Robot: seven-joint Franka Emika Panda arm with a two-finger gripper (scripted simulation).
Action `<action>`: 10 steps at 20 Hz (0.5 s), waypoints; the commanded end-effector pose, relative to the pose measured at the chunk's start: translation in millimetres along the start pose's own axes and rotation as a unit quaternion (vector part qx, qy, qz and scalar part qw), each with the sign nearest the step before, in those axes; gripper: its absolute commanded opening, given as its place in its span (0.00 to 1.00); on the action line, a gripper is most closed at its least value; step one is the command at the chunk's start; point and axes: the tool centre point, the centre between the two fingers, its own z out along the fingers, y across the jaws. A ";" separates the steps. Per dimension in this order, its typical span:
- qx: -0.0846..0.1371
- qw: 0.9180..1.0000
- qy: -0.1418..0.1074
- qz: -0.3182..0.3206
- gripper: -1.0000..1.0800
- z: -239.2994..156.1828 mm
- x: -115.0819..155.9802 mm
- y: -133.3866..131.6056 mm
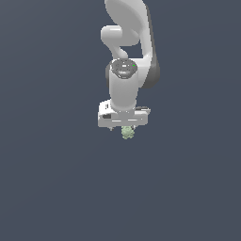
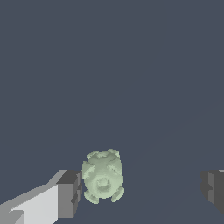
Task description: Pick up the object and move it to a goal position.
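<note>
The white Panda arm (image 1: pixel 126 56) reaches down from the top of the exterior view against a flat, dark slate-blue surface (image 1: pixel 52 188). No brand mark, label or readable writing shows on the arm or anywhere else in either view, and no container appears.

The end effector (image 2: pixel 142 192) points downward, its white palm block seen as a wide bar in the exterior view. In the wrist view its two dark grey fingertips (image 2: pixel 70 192) stand wide apart, one at each side of the picture, with open space between them. The jaws are spread and clamp nothing.

The object (image 2: pixel 103 176), a small pale green lump with a knobbly, bumpy skin and a roughly round outline, sits between the fingertips but far off centre. It lies just beside, perhaps touching, the fingertip with the white finger body behind it; the pictures do not settle whether there is contact. It is well apart from the other fingertip.

In the exterior view the object (image 1: pixel 127 132) shows as a tiny green speck directly below the palm block, much smaller than the end effector (image 1: pixel 123 127). Whether it rests on the surface cannot be told.
</note>
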 end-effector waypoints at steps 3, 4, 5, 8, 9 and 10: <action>0.001 1.000 -0.001 0.004 0.96 0.4 -0.5 2.2; 0.001 1.000 -0.002 0.008 0.96 0.9 -1.0 4.8; 0.002 1.000 -0.004 0.014 0.96 1.6 -1.8 8.4; 0.005 0.999 -0.009 0.036 0.96 3.8 -4.8 20.9; 0.006 0.999 -0.010 0.040 0.96 4.3 -5.4 23.2; 0.006 0.999 -0.010 0.042 0.96 4.5 -5.7 24.5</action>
